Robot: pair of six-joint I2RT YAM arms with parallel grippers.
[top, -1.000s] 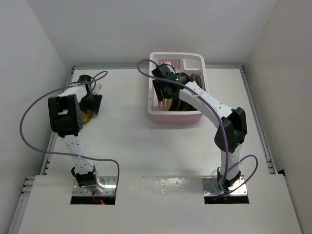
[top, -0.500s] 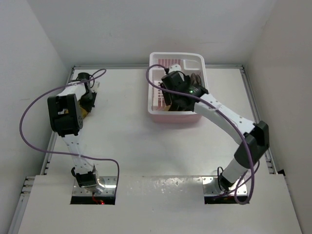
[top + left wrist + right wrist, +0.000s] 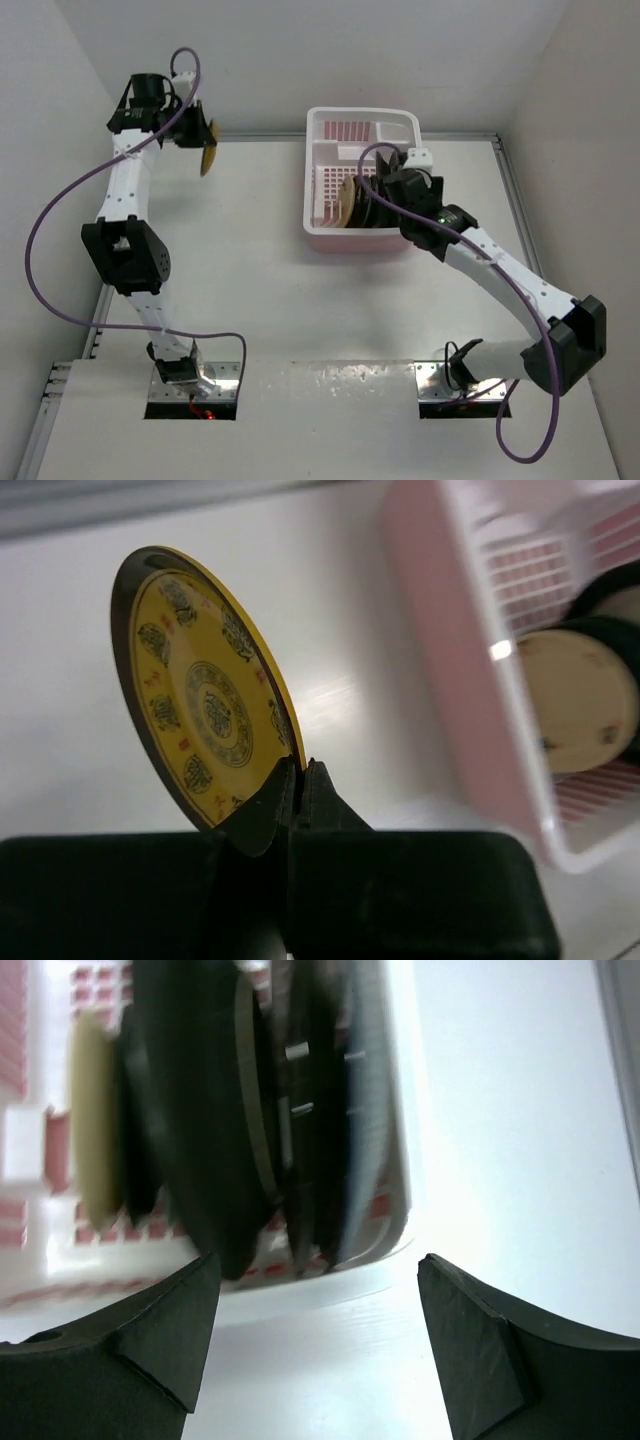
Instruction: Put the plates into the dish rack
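My left gripper point(image 3: 301, 765) is shut on the rim of a yellow dark-rimmed plate point(image 3: 200, 700), holding it on edge. In the top view that plate point(image 3: 208, 150) hangs in the air at the far left, with the left gripper point(image 3: 190, 128) raised high. The pale pink dish rack point(image 3: 362, 180) stands at the back centre, and several plates point(image 3: 355, 203) stand on edge in it. My right gripper point(image 3: 392, 180) hovers over the rack's right part. In its wrist view the right gripper point(image 3: 318, 1285) is open and empty, facing the upright plates point(image 3: 200, 1130) and the rack wall point(image 3: 300, 1295).
White walls enclose the table on the left, back and right. The rack point(image 3: 470, 680) lies to the right of the held plate in the left wrist view. A purple cable point(image 3: 60, 220) loops out from the left arm.
The left gripper shut on the yellow plate and lifted it off the table toward the back left. The right arm drew back rightward from the rack, still open.
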